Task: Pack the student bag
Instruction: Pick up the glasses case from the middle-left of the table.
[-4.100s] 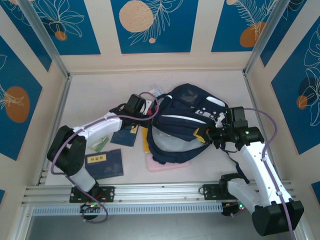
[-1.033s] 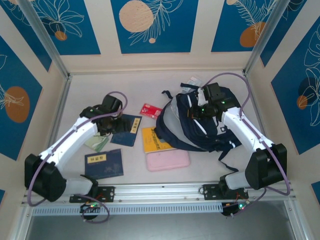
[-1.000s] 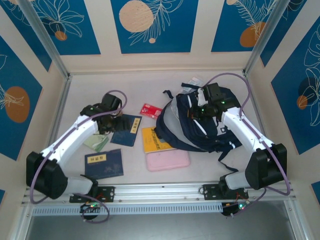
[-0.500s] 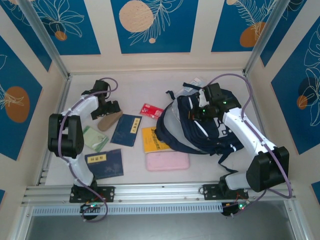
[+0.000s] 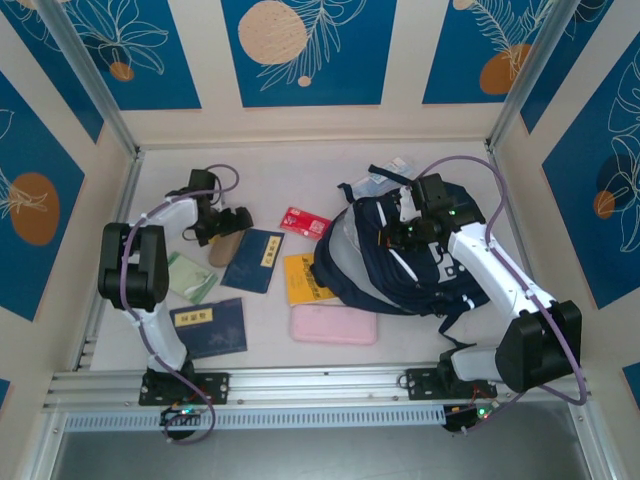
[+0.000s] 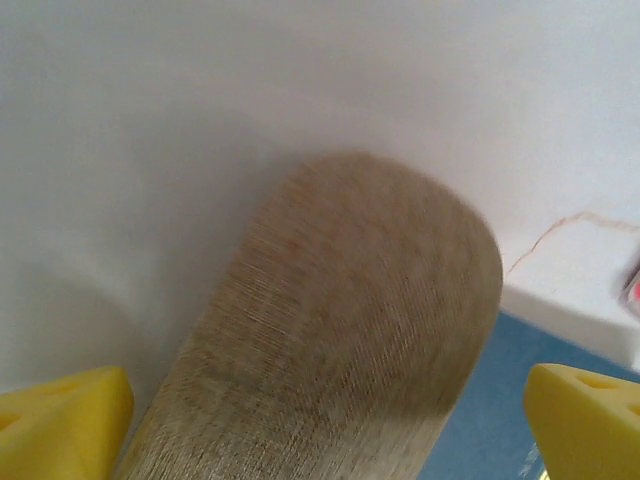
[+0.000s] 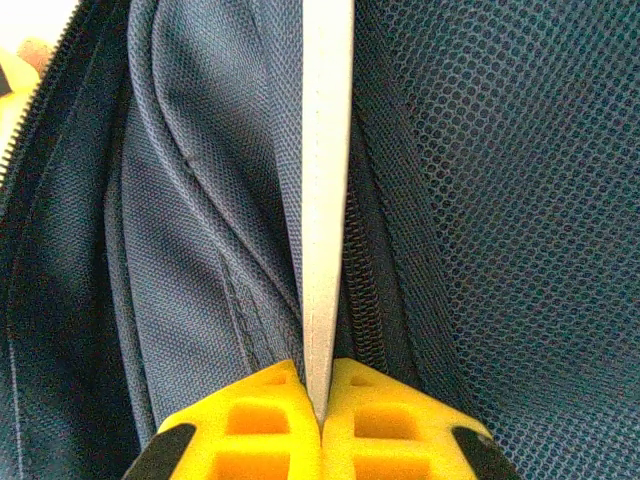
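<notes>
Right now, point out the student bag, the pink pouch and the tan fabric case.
student bag [image 5: 375, 275], top external view, on its navy fabric body.
pink pouch [image 5: 334, 325], top external view, on its flat middle.
tan fabric case [image 6: 340, 330], left wrist view, on its woven surface below the rounded end.

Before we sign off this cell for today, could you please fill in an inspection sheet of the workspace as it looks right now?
Surface: white table, no spills seen.
Job's things: student bag lying right of centre.
Clutter: tan pouch, red packet, navy booklets, yellow book, pink case and green item, loose beside the bag.
Grippers: left gripper open, pouch between its fingers; right gripper shut on a pale strip of the bag.
Cables: purple cables looping along both arms.
Surroundings: blue patterned wall panels, metal frame posts.
</notes>
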Motion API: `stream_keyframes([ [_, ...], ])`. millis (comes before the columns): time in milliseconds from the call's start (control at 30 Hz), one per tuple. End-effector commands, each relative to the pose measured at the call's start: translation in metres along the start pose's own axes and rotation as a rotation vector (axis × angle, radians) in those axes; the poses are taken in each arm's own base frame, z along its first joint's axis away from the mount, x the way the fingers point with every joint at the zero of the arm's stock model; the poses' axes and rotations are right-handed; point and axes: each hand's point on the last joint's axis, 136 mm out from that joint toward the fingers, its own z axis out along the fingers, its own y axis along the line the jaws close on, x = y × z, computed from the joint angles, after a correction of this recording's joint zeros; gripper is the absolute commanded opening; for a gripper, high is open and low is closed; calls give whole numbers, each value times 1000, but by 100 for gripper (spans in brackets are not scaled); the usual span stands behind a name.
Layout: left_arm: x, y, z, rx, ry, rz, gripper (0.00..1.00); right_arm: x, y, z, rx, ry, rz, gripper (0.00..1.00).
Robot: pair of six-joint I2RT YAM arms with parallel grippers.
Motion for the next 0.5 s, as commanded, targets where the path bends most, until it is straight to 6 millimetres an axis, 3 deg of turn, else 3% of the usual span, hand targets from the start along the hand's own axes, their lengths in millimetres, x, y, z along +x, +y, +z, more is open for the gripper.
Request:
stream_keyframes([
  [0,13,-4,-10,45,26,-12,100,5,3,-5,-25,14,35,0],
  [233,31,10,-8,-49,58,9,96,4,2,-1,-24,17,37,0],
  [467,28,24,2,-153,85,40,54,-1,5,-6,-19,5,36,0],
])
